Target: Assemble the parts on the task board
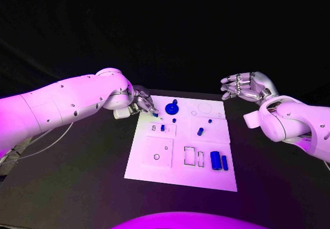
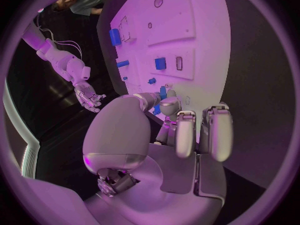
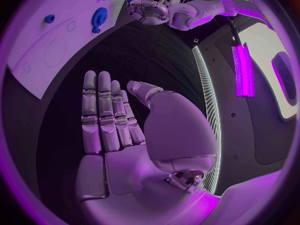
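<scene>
Your flat white rectangular task board [image 1: 180,157] lies in the middle of the black counter [image 1: 82,191], its long sides running from the near edge toward the far edge.

Your left hand [image 1: 142,104] sits over the board's far left corner, fingers curled down. In the left wrist view the fingertips [image 2: 167,105] close around a small blue part [image 2: 162,93] above the board surface; you appear to be pinching it, though the fingers hide most of the piece.

Just beside that hand, toward the board's far edge, stands a blue gear-shaped part [image 1: 172,108] with a small blue knob [image 1: 175,101] next to it. A small blue block [image 1: 162,127] sits in a shallow rectangular recess on the left half of the board, and a short blue peg [image 1: 200,131] stands near the board's centre. Toward the near right corner, two blue cylinders [image 1: 219,161] lie side by side, touching or nearly so, beside a pair of outlined rectangular slots [image 1: 192,156].

Your right hand [image 1: 246,87] is off the board, raised near the far right corner of the counter, well apart from every part. It is released: the right wrist view shows the fingers [image 3: 103,115] straight, side by side, with nothing in the palm.
</scene>
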